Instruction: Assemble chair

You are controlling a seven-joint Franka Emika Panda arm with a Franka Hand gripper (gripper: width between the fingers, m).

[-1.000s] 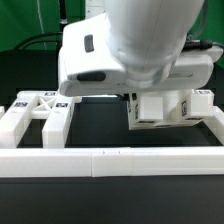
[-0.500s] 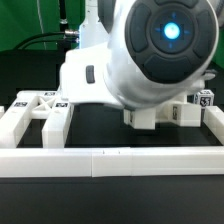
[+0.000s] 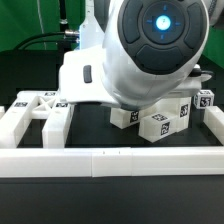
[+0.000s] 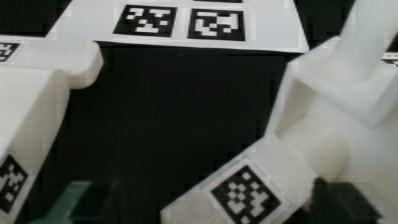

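The chair is in loose white pieces with black-and-white tags. In the wrist view my gripper (image 4: 205, 205) is open, with its fingers (image 4: 71, 205) either side of a tilted tagged piece (image 4: 249, 185). One finger stands clear of it with a dark gap between. Other white pieces lie to one side (image 4: 36, 100) and the other (image 4: 347, 90). In the exterior view the arm hides the gripper. Tilted tagged pieces (image 3: 152, 122) show under it. The X-braced frame (image 3: 40, 106) lies at the exterior view's left. A short tagged post (image 3: 207, 99) stands at the right.
The long low white border wall (image 3: 110, 160) runs across the front and up both sides. The marker board (image 4: 178, 22) lies beyond the pieces in the wrist view. The table is black.
The arm has swung round and come lower. The white pieces under it stood square a second ago and now lie tilted, with their tags showing.
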